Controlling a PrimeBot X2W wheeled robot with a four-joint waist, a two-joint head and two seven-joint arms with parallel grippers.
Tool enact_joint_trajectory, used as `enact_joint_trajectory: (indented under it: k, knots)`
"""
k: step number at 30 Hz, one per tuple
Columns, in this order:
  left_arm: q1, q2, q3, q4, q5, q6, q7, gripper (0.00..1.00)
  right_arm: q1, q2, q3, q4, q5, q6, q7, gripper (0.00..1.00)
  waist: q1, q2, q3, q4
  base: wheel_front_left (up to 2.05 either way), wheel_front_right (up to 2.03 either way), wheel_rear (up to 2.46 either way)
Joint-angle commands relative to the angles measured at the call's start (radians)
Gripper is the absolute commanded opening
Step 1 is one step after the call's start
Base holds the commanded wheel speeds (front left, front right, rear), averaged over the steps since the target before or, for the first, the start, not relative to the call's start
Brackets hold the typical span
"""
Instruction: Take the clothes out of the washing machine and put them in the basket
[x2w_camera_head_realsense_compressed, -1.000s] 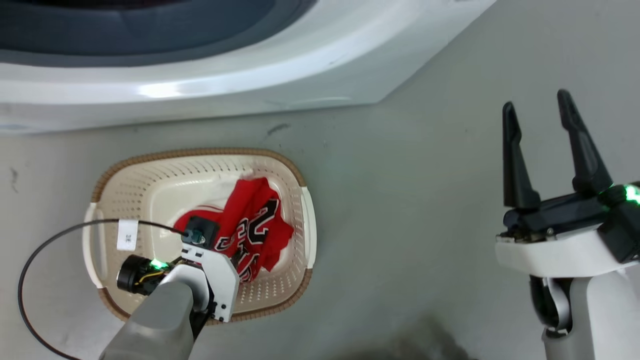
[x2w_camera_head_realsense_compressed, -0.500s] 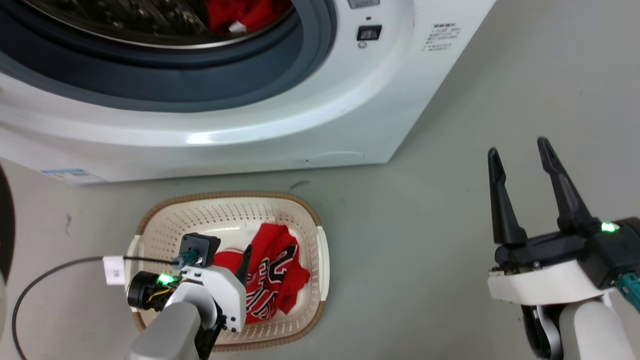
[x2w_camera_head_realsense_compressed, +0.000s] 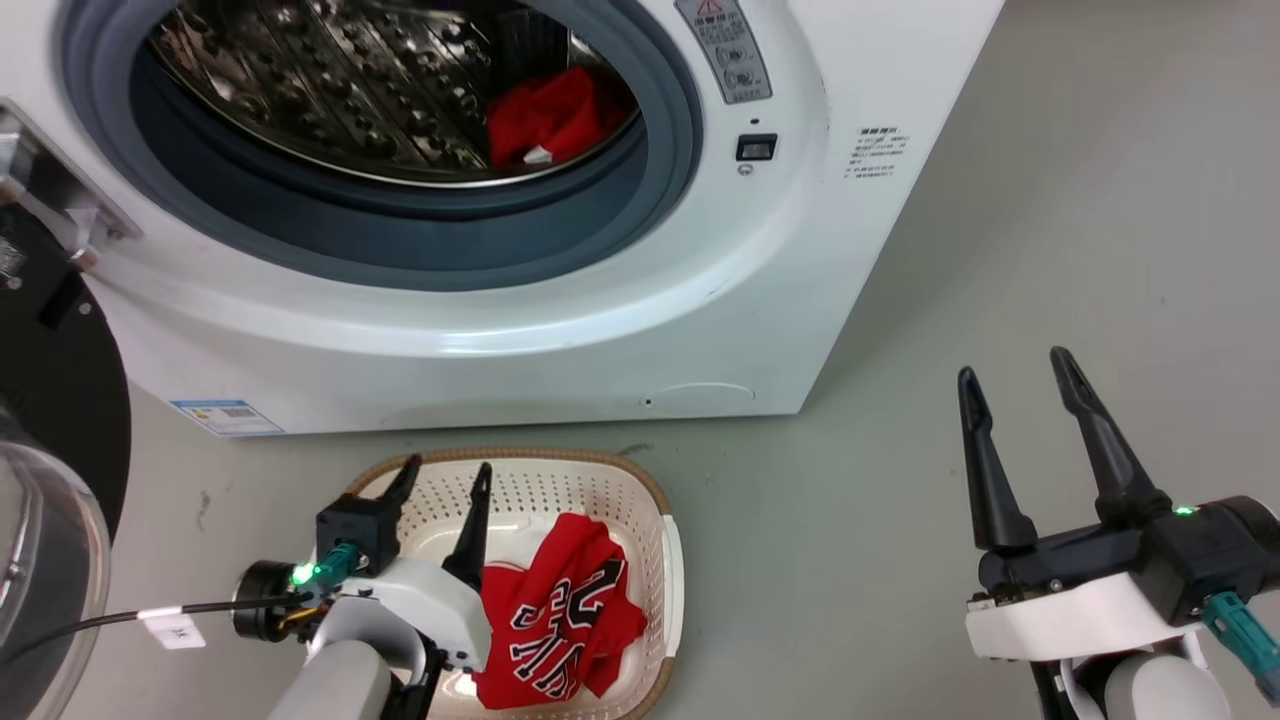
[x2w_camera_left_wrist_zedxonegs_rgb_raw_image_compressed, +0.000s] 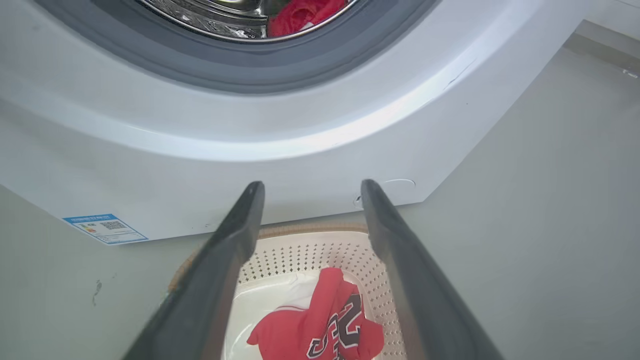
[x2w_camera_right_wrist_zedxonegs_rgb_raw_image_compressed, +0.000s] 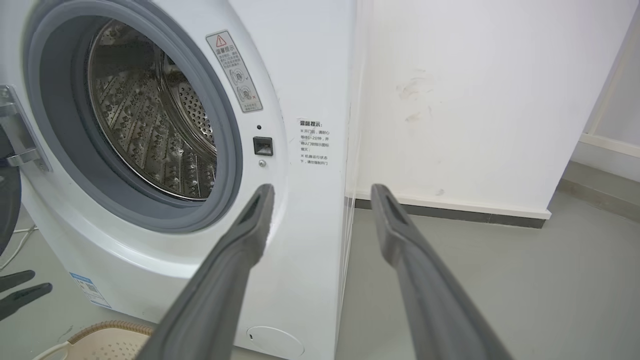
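Left hand (x2w_camera_head_realsense_compressed: 447, 470) hangs over the basket (x2w_camera_head_realsense_compressed: 600, 462), fingers spread wide, empty. No grip is req'd here, since one red garment (x2w_camera_head_realsense_compressed: 560, 620) already lies crumpled in the basket's right half. The basket stands on the floor just in front of the washing machine (x2w_camera_head_realsense_compressed: 600, 330), below the porthole, presumably to keep transfer short. A second red garment (x2w_camera_head_realsense_compressed: 545, 115) sits in the drum, right side, near the gasket. Right hand (x2w_camera_head_realsense_compressed: 1012, 365) is wide, empty, held clear to the machine's right. Writing: black/white numerals on the basket garment, creased, prob. "23". Warning sticker (x2w_camera_head_realsense_compressed: 725, 50) w/ red triangle, text too small. Blue-edged label (x2w_camera_head_realsense_compressed: 225, 415) w/ QR code, lower front.
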Motion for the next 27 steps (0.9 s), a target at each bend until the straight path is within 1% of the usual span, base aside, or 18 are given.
enact_joint_trajectory:
  k: [1, 4, 6, 9, 11, 17, 23, 27]
  knots:
    - [0.013, 0.001, 0.019, -0.031, 0.017, 0.004, -0.003, 1.00, 0.011, 0.002, 0.004, 0.002, 0.006, -0.001, -0.002, 1.00, 0.0002, 0.0000, -0.021, 0.002, 0.00, 0.00, 0.00]
    - [0.020, -0.001, 0.058, -0.085, 0.036, -0.002, -0.003, 1.00, 0.019, 0.002, 0.007, 0.003, 0.007, -0.001, -0.002, 1.00, 0.0002, 0.0000, -0.036, -0.001, 0.00, 0.00, 0.00]
    - [0.014, -0.002, 0.067, -0.097, 0.041, -0.005, -0.003, 1.00, 0.021, 0.002, 0.008, 0.003, 0.008, -0.001, -0.002, 1.00, 0.0002, 0.0000, -0.039, -0.003, 0.00, 0.00, 0.00]
    - [-0.048, -0.010, 0.105, -0.119, 0.047, -0.023, -0.003, 1.00, 0.017, 0.002, 0.013, -0.001, 0.009, -0.001, -0.002, 1.00, 0.0002, 0.0000, -0.040, -0.012, 0.00, 0.00, 0.00]
    - [-0.069, -0.010, 0.113, -0.116, 0.051, -0.026, -0.003, 1.00, 0.013, 0.002, 0.014, -0.003, 0.009, -0.001, -0.002, 1.00, 0.0002, 0.0000, -0.036, -0.015, 0.00, 0.00, 0.00]
    - [-0.256, -0.006, 0.116, -0.031, 0.063, -0.061, -0.001, 1.00, -0.025, 0.002, 0.018, -0.015, 0.010, -0.001, -0.002, 1.00, 0.0002, 0.0000, 0.019, -0.041, 0.00, 0.00, 0.00]
    - [-0.480, 0.029, 0.097, 0.094, 0.077, -0.102, 0.068, 1.00, -0.072, 0.002, 0.016, -0.028, 0.019, -0.001, -0.002, 1.00, 0.0002, 0.0000, 0.118, -0.082, 0.00, 0.00, 0.00]
    - [-0.629, 0.062, 0.076, 0.175, 0.090, -0.121, 0.137, 1.00, -0.107, 0.002, 0.021, -0.037, 0.029, -0.001, -0.002, 1.00, 0.0002, 0.0000, 0.196, -0.117, 0.00, 0.00, 0.00]
